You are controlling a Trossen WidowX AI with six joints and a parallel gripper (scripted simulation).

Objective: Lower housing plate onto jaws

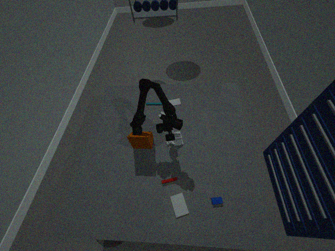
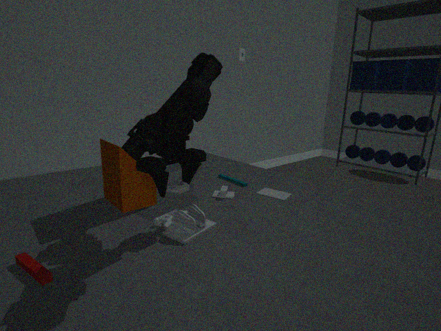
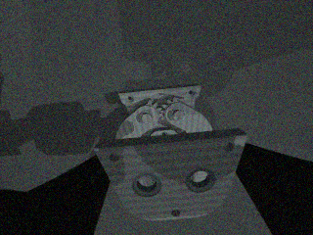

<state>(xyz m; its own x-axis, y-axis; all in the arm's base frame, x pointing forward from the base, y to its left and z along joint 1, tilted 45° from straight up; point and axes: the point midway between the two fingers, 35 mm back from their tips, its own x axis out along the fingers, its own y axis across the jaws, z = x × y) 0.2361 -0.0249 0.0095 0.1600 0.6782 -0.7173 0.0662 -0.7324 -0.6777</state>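
My gripper (image 1: 169, 138) (image 2: 173, 189) (image 3: 169, 152) is shut on the pale housing plate (image 2: 179, 187) (image 3: 168, 201), with a black finger at each side. The plate shows two ringed holes and a straight flange in the wrist view. The white jaw assembly (image 1: 178, 140) (image 2: 211, 224) (image 3: 197, 122) lies on the floor. The exterior view shows the held plate off the floor, raised behind and apart from it. In the wrist view two round stubs (image 3: 145, 117) (image 3: 176, 114) show beyond the flange, which hides the assembly's near part. The plate's exact height and tilt are unclear.
An orange block (image 1: 142, 141) (image 2: 124, 181) stands at the arm's base. A small white part (image 2: 223, 193), a teal bar (image 1: 154, 103) (image 2: 232, 180) and a white card (image 1: 175, 101) (image 2: 273, 194) lie beyond. A red bar (image 1: 169, 180) (image 2: 34, 268), another white card (image 1: 179, 205) and a blue block (image 1: 216, 200) lie nearer the top camera.
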